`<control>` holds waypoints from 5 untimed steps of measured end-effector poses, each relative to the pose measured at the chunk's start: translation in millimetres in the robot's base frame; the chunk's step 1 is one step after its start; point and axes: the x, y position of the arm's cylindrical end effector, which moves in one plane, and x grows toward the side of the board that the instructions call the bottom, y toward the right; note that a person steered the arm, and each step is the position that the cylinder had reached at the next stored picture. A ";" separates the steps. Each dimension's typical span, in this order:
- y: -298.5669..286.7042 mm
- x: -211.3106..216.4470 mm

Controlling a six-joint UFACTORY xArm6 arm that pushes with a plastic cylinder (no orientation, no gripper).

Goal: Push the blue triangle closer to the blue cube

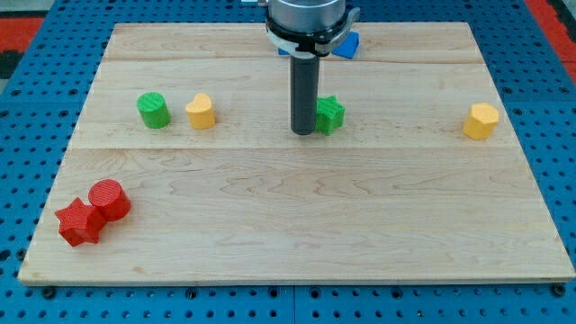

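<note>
My tip (pixel 303 131) rests on the wooden board (pixel 297 225) near its upper middle, right beside the left side of a green star block (pixel 330 114). A blue block (pixel 346 45) shows at the view's top, mostly hidden behind the arm's head; its shape cannot be made out. A small sliver of another blue block shows just left of the arm's head. My tip stands well below the blue pieces.
A green cylinder (pixel 154 110) and a yellow block (pixel 201 112) sit at the upper left. A yellow hexagon block (pixel 481 121) sits at the right. A red cylinder (pixel 109 198) and a red star (pixel 79 221) touch at the lower left.
</note>
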 end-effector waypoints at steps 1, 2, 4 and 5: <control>4.8 -35.9; 16.3 -73.8; 132.1 -167.3; 151.3 -164.2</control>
